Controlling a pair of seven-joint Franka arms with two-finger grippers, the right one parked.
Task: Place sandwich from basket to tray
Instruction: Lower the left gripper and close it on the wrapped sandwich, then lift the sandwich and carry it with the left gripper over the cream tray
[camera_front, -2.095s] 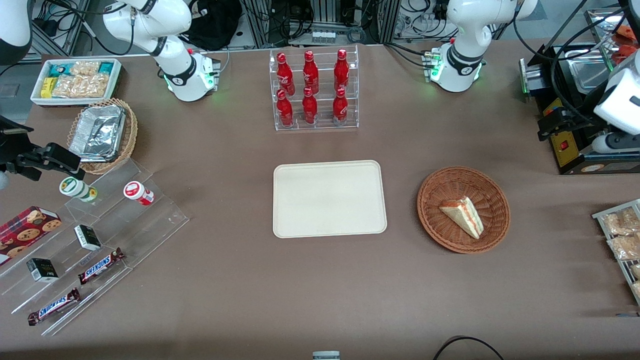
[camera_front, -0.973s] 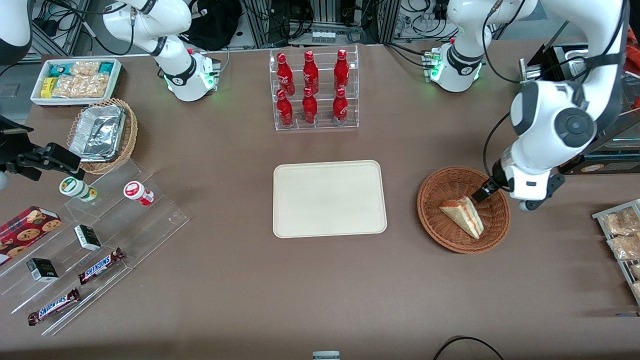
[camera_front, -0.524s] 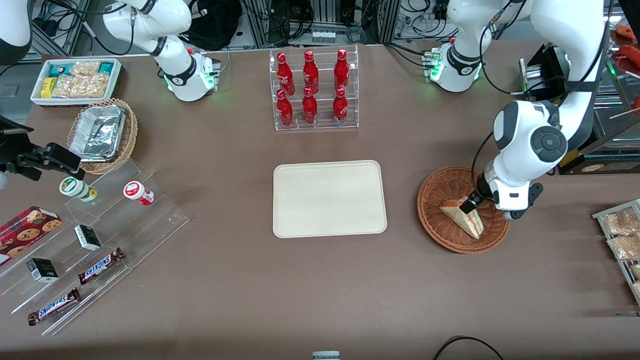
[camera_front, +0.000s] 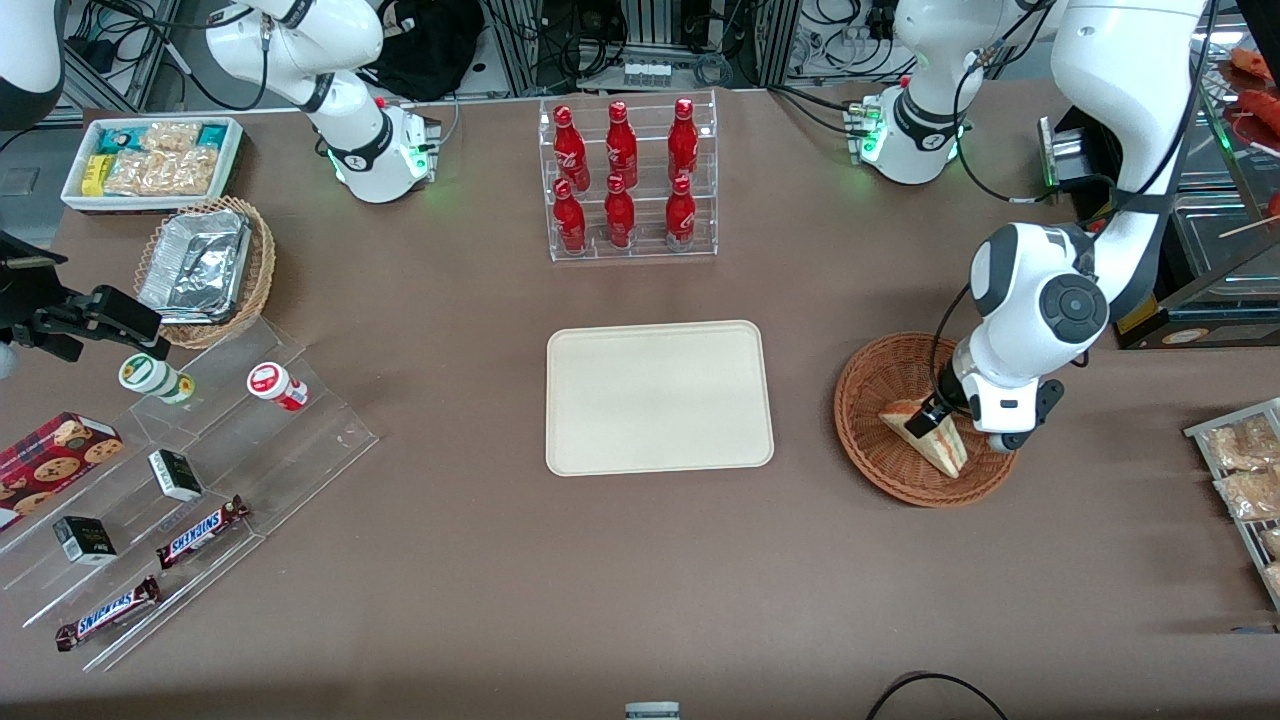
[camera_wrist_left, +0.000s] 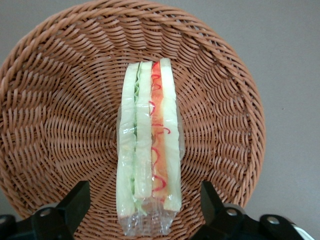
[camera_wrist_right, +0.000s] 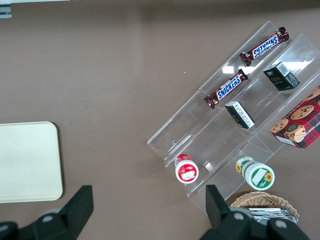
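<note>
- The tray (camera_front: 660, 397) sits flat in the middle of the desk (camera_front: 600, 560), with nothing on it.
- Toward the working arm's end, well apart from the tray, is the basket (camera_front: 880, 380).
- The sandwich (camera_wrist_left: 148, 150) lies in the basket on its side, layers showing.
- The gripper (camera_wrist_left: 145, 207) hangs low over the sandwich, fingers (camera_wrist_left: 75, 202) spread wide on either side of it, gripping nothing.

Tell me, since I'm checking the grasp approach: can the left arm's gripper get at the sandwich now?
Probably yes: the gripper hangs open over the sandwich in the basket, fingers either side, nothing between.
</note>
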